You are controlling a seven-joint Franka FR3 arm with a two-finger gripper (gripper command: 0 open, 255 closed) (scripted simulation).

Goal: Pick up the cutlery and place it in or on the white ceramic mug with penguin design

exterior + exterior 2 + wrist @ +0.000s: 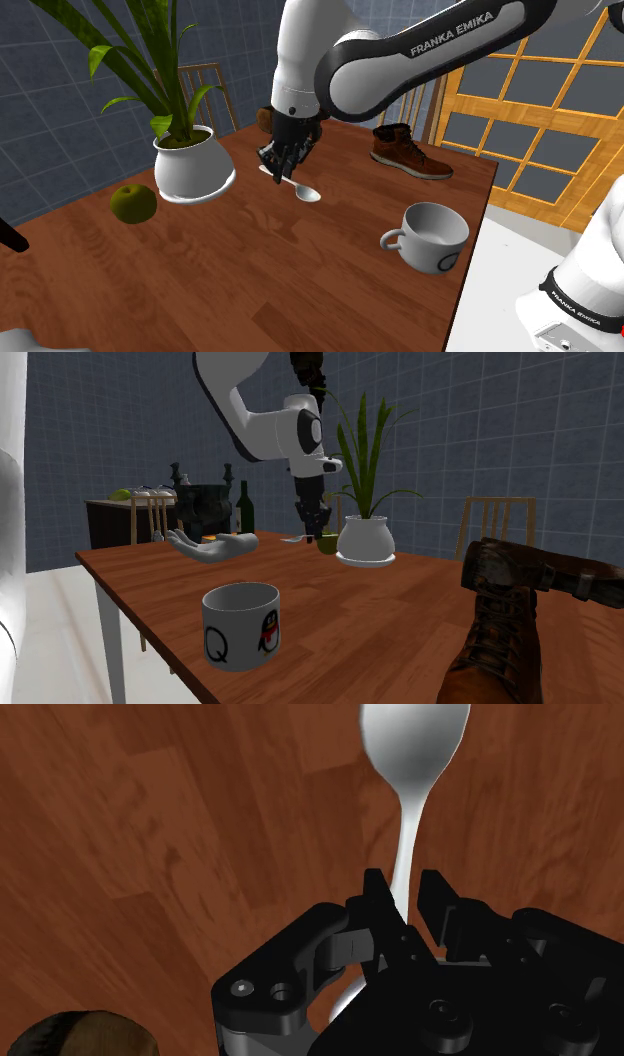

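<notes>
A silver spoon [412, 764] lies on the wooden table [250, 290], its handle between my open black fingers [375, 899] and its bowl pointing away from the hand. My gripper [283, 170] is still partly open around the handle, near the middle of the table's far half. The spoon [300, 190] sticks out toward the mug [432, 236], which stands upright near the table's edge at the shoulder view's right. From the second exterior view the gripper [308, 528] is at the spoon [292, 538] well behind the white mug [240, 625], which bears a penguin picture.
A white potted plant [192, 166] and a green apple [133, 203] stand at the shoulder view's left. A brown boot [410, 152] lies at the far right corner. A grey hand-shaped object [212, 545] rests on the table. Chairs stand behind it.
</notes>
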